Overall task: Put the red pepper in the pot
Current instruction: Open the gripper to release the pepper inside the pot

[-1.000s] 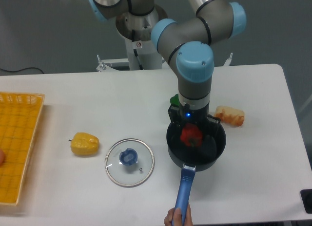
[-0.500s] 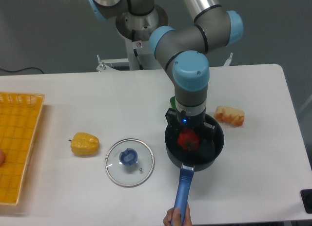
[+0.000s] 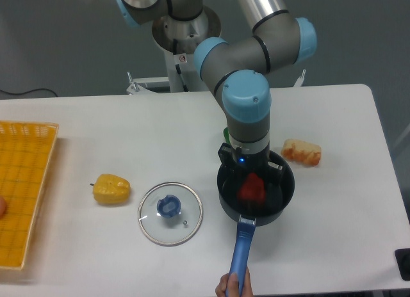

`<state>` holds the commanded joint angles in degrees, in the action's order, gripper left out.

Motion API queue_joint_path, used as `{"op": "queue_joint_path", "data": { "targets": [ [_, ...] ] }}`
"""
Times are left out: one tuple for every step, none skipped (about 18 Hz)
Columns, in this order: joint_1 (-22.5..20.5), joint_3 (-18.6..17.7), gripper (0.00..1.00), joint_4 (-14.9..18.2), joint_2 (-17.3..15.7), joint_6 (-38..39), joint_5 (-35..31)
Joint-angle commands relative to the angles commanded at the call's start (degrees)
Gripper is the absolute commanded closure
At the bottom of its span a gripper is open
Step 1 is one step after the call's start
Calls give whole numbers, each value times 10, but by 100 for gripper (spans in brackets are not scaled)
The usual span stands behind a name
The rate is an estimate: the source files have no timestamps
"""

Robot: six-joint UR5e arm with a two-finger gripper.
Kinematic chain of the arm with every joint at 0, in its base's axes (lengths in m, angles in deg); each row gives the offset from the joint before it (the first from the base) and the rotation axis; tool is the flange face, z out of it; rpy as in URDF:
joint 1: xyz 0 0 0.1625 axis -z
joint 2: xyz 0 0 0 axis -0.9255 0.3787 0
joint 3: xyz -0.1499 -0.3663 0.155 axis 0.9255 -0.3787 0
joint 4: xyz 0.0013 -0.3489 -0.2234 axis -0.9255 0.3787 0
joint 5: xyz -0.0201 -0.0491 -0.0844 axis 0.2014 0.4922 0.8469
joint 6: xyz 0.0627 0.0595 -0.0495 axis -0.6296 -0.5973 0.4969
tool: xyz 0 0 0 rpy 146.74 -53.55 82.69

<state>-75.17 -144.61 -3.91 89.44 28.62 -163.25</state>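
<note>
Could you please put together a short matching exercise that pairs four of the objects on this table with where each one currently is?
Things:
1. red pepper
2. yellow pepper
3. glass lid
4. yellow basket

Places:
A. at the table's left edge
B. flat on the table, just left of the pot
C. inside the pot, under the gripper
D. between basket and lid

Pairs: 1-C, 2-D, 3-B, 4-A

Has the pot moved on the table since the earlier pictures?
Yes, slightly. The pot has shifted a little to the left, toward the glass lid, which has stayed in place. The gap to the orange item at its right has grown.
</note>
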Motion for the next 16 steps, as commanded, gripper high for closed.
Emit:
{"op": "queue_joint_path", "data": {
  "targets": [
    [0, 0, 20, 0, 0, 0, 0],
    [0, 0, 19, 0, 0, 1, 1],
    [0, 1, 6, 0, 0, 0, 1],
    [0, 2, 0, -2, -1, 2, 2],
    [0, 2, 0, -2, -3, 3, 2],
    [0, 2, 0, -1, -5, 3, 1],
    [0, 2, 0, -1, -7, -1, 2],
    [1, 2, 0, -2, -10, -1, 2],
    [2, 2, 0, -2, -12, -1, 2],
    [4, 2, 0, -2, -14, -1, 4],
    [6, 3, 0, -1, -18, -1, 4],
    [5, 4, 0, 3, -21, -2, 5],
    [5, 3, 0, 4, -22, -2, 5],
    [4, 3, 0, 5, -27, -3, 6],
    [4, 3, 0, 10, -34, -2, 4],
    [4, 2, 0, 20, -40, -2, 4]
  ]
}}
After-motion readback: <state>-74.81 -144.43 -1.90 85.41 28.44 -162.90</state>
